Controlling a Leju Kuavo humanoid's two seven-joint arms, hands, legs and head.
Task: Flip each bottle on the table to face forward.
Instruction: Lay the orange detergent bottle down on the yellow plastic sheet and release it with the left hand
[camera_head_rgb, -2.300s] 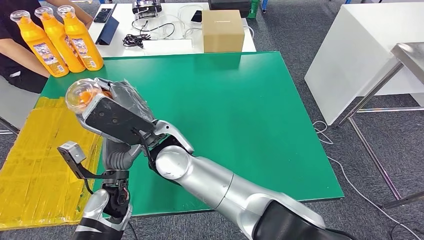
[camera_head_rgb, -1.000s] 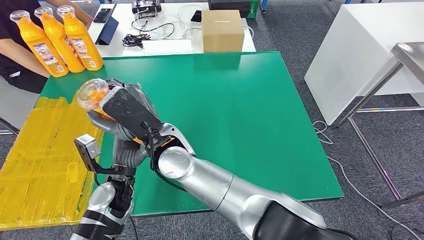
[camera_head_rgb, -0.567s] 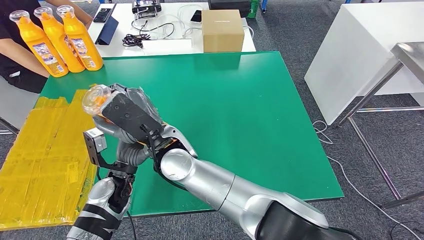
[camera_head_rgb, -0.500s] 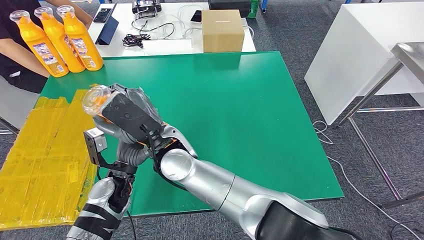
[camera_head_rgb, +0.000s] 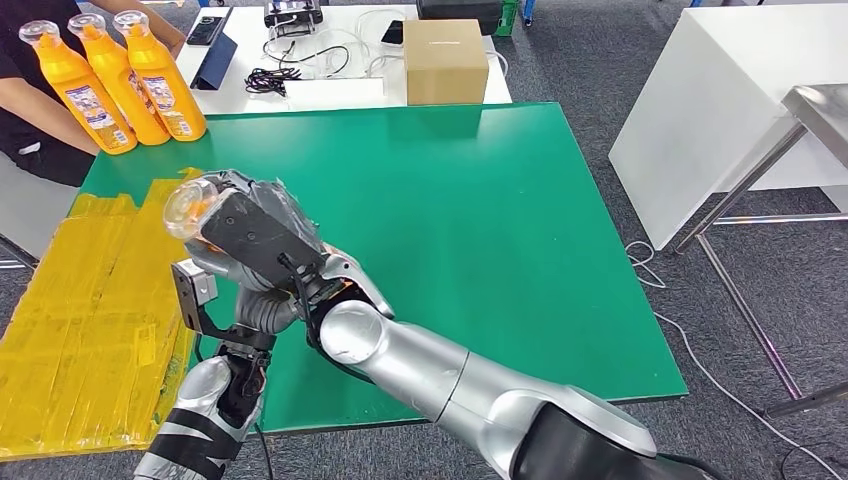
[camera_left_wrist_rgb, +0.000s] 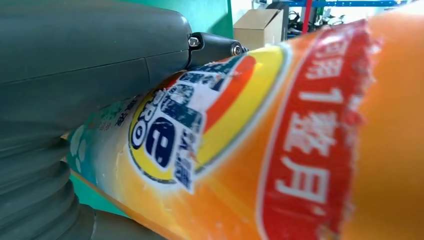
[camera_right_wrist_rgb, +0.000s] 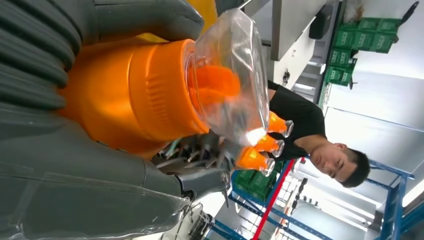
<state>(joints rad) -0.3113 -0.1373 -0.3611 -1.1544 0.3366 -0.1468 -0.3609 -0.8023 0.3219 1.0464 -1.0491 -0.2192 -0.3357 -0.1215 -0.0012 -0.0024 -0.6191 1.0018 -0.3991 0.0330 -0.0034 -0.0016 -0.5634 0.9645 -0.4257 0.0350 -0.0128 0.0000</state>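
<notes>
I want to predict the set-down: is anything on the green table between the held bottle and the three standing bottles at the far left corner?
Nothing visible. The held bottle is in both hands, right hand over it, above the table's left part. The green stretch up to the three standing bottles shows bare.

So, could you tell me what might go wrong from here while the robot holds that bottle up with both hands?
1. The orange bottle is held in the air by the right hand and the left hand; if one lets go early, it could drop onto the green table.
2. Three bottles stand close by at the far left corner with a person's arm behind them; a wide swing might knock them over.
</notes>
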